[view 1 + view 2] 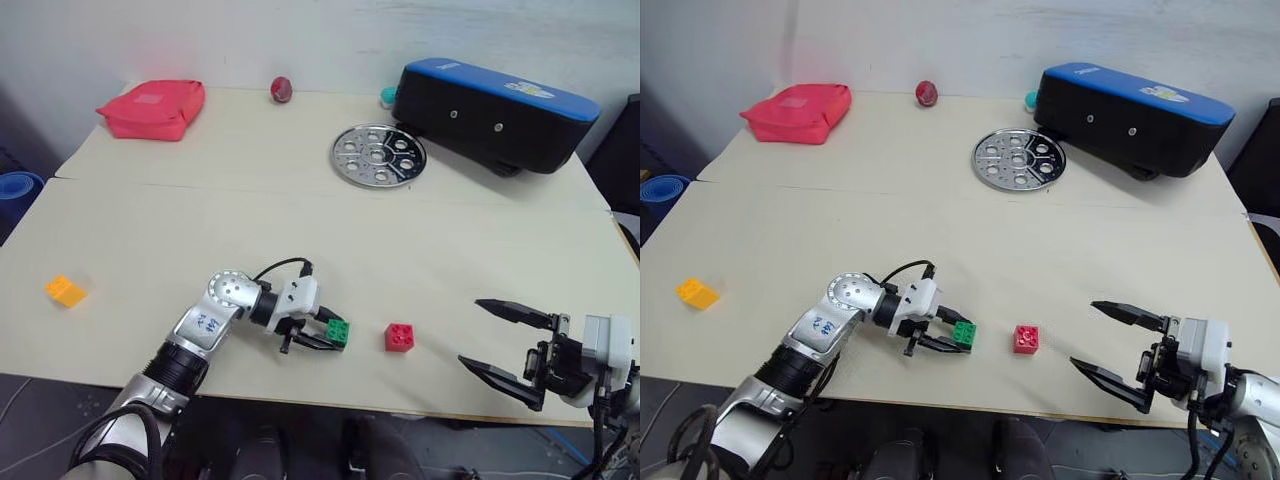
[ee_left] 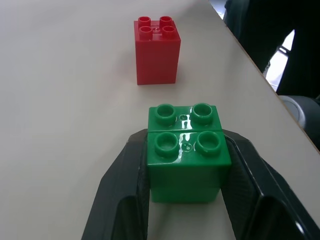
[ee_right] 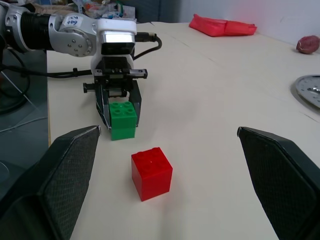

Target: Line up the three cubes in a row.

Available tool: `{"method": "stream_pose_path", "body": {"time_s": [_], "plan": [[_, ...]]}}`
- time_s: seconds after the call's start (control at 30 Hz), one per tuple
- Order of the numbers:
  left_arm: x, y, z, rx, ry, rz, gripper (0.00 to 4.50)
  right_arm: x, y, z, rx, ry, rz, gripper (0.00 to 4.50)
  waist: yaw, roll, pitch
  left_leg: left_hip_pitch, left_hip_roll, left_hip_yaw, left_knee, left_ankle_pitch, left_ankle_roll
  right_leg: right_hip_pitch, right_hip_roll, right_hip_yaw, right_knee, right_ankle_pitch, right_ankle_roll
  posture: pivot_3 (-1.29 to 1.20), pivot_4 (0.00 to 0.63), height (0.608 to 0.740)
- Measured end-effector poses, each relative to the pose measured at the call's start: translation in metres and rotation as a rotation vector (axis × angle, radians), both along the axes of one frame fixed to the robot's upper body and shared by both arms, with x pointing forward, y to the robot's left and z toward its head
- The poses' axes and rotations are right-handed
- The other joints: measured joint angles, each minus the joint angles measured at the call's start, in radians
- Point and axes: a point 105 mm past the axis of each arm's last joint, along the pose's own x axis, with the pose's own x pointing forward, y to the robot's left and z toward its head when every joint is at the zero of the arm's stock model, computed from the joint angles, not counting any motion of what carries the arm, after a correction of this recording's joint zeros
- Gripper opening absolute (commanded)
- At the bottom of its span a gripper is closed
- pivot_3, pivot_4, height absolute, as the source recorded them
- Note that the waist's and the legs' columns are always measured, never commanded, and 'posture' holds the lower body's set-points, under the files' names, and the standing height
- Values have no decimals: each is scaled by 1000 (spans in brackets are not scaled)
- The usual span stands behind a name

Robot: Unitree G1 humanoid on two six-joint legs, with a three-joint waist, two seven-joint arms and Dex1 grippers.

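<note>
The green cube [image 1: 337,332] rests on the table near the front edge, with my left gripper [image 1: 318,337] shut on its sides. The left wrist view shows the black fingers [image 2: 120,200] pressed against the green cube [image 2: 187,155], and the red cube [image 2: 156,50] standing a short gap beyond it. That red cube [image 1: 399,337] sits just right of the green one. Far off at the left lies the orange-yellow cube [image 1: 65,290]. My right gripper [image 1: 472,332] hovers open at the front right, pointing toward the red cube [image 3: 151,172] with nothing between its fingers.
A perforated metal plate [image 1: 378,154] and a black case with a blue lid [image 1: 495,115] sit at the back right. A red pouch [image 1: 152,108] and a dark red ball [image 1: 282,89] lie along the back edge. The table's front edge [image 1: 400,408] runs close below the cubes.
</note>
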Motion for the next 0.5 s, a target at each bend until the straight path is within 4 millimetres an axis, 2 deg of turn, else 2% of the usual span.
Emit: {"method": "stream_pose_path", "body": {"time_s": [0.23,0.3,0.43,0.5], "plan": [[0,0,0,8,-19,-8,1517,-5,0,-9,-29,13,45,4500,1,0,0,0,0,0,0,0,0,0,0,0,0,0,0,0,150,740],[0,0,-1,12,-23,-8,2236,-5,-3,-12,-36,18,43,4500,1,0,0,1,0,0,0,0,0,1,0,0,0,0,0,0,150,740],[3,2,-8,33,6,52,3312,-5,-5,-16,-43,14,46,4500,-1,0,0,1,0,0,0,0,0,1,0,0,0,0,0,0,150,740],[-1,7,-2,21,-32,50,3886,-6,-5,-17,-39,3,57,4500,-3,0,0,0,1,0,-1,0,0,0,0,0,0,0,0,0,150,740]]}}
